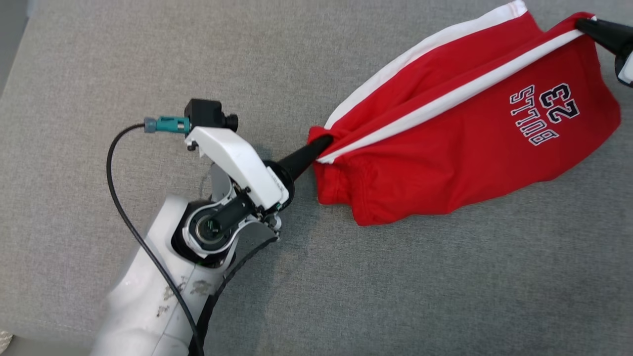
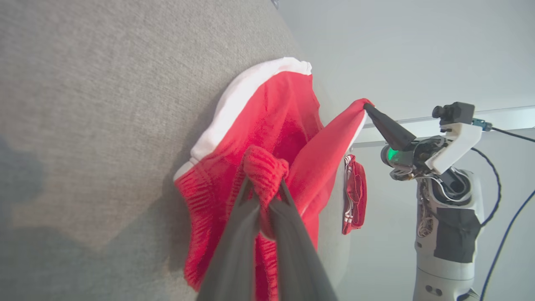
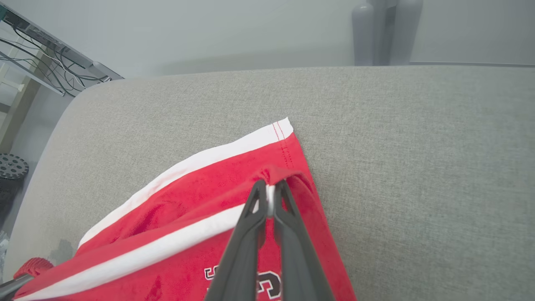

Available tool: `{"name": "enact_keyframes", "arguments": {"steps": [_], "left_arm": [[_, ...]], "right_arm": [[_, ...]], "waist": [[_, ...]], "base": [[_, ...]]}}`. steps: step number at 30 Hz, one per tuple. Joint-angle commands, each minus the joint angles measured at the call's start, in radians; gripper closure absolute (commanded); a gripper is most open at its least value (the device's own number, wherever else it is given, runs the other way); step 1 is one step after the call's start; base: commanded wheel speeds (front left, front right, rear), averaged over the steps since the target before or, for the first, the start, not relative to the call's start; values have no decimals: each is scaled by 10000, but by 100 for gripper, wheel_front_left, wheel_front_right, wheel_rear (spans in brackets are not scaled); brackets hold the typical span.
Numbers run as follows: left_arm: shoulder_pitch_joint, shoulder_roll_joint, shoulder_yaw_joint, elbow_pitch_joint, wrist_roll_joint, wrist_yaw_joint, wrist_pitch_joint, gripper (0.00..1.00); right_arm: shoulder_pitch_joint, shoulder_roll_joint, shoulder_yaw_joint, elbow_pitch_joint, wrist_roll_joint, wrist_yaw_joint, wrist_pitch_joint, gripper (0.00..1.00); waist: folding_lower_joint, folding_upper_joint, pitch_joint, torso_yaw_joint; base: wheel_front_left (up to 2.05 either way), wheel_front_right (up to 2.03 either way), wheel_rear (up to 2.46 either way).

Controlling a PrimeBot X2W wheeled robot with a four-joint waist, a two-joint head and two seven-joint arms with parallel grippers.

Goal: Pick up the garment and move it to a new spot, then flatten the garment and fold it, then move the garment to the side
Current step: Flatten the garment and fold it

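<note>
Left tool (image 1: 324,142) is clamped shut on the bunched waistband. Right tool (image 1: 582,23) is pinched tight on the hem end by the white stripe. So the red shorts (image 1: 445,148) stretch between them, sagging onto the grey worktop (image 1: 395,287). Looks like the flattening step to me. Next it probably needs an even pull, then laying flat.
</note>
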State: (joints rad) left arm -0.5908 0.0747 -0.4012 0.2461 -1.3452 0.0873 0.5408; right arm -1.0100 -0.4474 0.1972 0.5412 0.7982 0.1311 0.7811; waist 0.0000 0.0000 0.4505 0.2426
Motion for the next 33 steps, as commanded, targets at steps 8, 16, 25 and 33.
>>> {"name": "enact_keyframes", "arguments": {"steps": [8,16,25,33], "left_arm": [[-1165,-107,-200,990,-59,-457,-148,100],[-1673,-187,-495,1682,-166,-726,-679,93],[-2065,-219,-1389,2063,-994,-922,-1498,0],[-2733,-222,-1646,2655,-1280,-991,-3802,0]], "right_arm": [[-1058,167,60,797,-749,-9,-221,100],[-1553,147,28,1315,-814,-9,-627,100],[-1790,247,81,1886,-942,-9,-1153,0],[-1859,355,272,1855,-1005,-8,-2782,0]], "waist": [[0,0,708,383],[0,0,997,794],[0,0,1113,949],[0,0,1096,918]], "base": [[0,0,0],[0,0,0],[0,0,0],[0,0,0]]}}
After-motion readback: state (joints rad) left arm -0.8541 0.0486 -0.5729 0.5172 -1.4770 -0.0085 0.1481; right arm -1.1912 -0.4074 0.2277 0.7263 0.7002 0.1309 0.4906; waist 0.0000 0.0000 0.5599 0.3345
